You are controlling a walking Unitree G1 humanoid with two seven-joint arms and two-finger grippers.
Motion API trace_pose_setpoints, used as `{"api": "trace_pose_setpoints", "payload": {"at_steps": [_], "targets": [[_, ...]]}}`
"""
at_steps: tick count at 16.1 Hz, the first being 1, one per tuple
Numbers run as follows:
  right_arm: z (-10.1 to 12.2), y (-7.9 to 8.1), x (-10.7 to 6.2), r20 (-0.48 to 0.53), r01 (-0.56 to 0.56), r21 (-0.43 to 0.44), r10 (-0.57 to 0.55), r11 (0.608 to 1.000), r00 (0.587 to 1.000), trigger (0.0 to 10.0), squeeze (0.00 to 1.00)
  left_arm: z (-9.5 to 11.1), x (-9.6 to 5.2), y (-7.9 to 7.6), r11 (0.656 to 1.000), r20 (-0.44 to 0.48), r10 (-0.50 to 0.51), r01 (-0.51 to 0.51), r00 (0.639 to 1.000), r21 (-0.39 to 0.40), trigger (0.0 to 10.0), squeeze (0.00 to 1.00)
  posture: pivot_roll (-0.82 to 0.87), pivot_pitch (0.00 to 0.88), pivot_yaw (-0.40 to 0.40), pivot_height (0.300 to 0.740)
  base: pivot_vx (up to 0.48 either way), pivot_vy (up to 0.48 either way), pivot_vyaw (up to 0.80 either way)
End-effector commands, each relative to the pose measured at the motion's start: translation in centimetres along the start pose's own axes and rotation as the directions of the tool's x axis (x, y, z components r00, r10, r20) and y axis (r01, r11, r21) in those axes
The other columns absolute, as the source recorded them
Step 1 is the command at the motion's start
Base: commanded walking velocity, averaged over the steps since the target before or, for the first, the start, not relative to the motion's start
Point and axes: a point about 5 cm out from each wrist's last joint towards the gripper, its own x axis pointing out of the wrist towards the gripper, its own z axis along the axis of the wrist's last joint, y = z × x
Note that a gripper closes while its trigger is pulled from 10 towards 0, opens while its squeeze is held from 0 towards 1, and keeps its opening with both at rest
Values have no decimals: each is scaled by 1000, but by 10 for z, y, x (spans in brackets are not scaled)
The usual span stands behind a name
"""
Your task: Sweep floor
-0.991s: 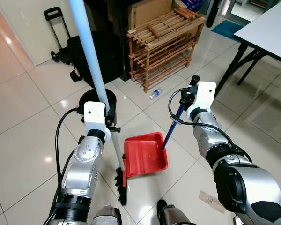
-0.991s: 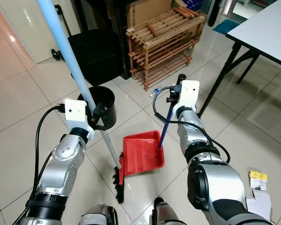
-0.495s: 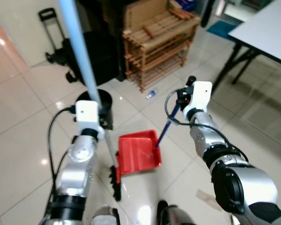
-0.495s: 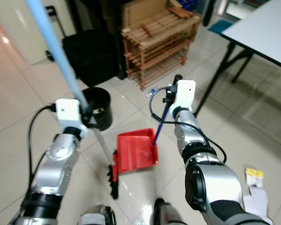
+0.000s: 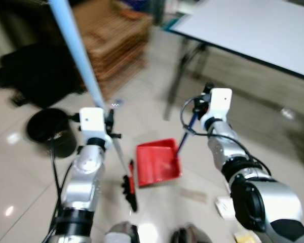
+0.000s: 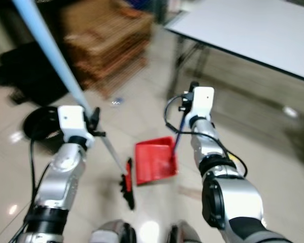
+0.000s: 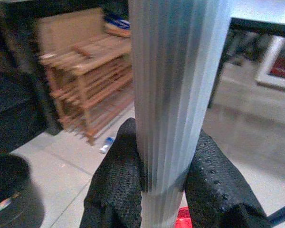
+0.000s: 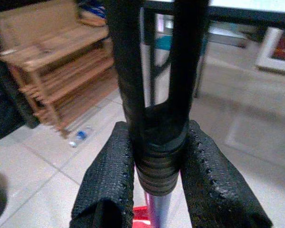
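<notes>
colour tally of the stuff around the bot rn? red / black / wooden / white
Red: 1, dustpan
Black: 2, bucket, bag
Wooden: 1, rack
White: 1, table
Total: 5

I can read no text, label, brand or number anywhere; motion blur smears the scene.

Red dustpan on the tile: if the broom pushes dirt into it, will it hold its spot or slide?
Probably slides: the dustpan looks like thin, light plastic on glossy tile. The right pincer is shut on its handle, which should brace it. That thin handle may flex, so the pan's lip might lift if the broom pushes hard.
</notes>
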Motion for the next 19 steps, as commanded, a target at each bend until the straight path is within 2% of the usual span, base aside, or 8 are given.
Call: {"api": "trace_pose_setpoints", "payload": {"at_steps": [1, 11, 19], "targets": [[9, -3, 2, 42, 6, 17, -6, 1000, 999, 10000, 0, 9, 1, -8, 1000, 40, -22, 22, 999, 4, 10000, 0, 96, 125, 2, 740, 0, 0, -800], [7, 0, 2, 39, 0, 30, -1, 1000, 999, 10000, 0, 12, 1, -9, 999, 50, -32, 33, 998, -8, 10000, 0, 93, 140, 4, 740, 0, 0, -49], [4, 3, 1, 30, -15, 30, 14, 999, 999, 10000, 0, 12, 0, -9, 999, 50, -34, 35, 998, -9, 10000, 0, 94, 142, 6, 740, 0, 0, -800]]}}
